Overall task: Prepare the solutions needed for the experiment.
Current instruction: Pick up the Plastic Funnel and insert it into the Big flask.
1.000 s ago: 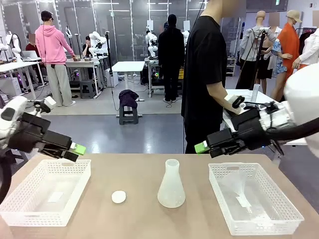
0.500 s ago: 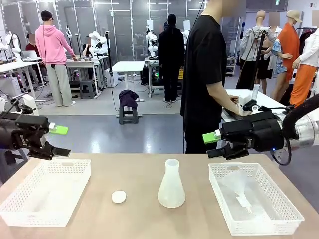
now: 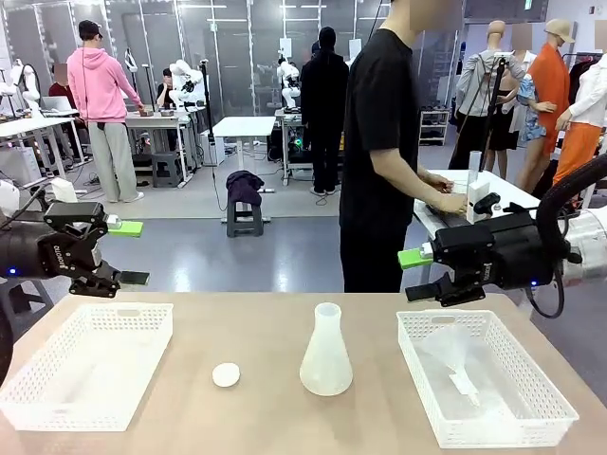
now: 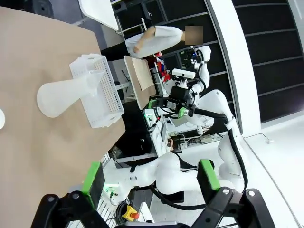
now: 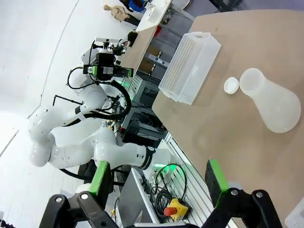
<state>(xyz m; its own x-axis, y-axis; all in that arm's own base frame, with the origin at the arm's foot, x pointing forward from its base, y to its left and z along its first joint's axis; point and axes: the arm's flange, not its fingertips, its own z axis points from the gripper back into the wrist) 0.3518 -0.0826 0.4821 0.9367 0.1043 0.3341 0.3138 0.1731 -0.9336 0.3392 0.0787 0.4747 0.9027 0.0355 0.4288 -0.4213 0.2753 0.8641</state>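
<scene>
the left gripper (image 4: 151,176) held its green pads wide apart, nothing between them. on the desk (image 4: 28,156) a frosted flask (image 4: 64,95) stood just beside a white basket (image 4: 102,95) set along the desk's edge. a white disc (image 4: 1,118) lay near the flask. past that edge the right gripper (image 4: 167,106) hung with jaws apart, near a person (image 4: 116,50).

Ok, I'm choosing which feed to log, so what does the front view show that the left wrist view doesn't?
Front view: the left basket and a person in a pink hoodie far behind. Left wrist view: a yellow box with a red button among cables beside the table. Both: the flask, the right basket, the left tool and the right tool, each open.
</scene>
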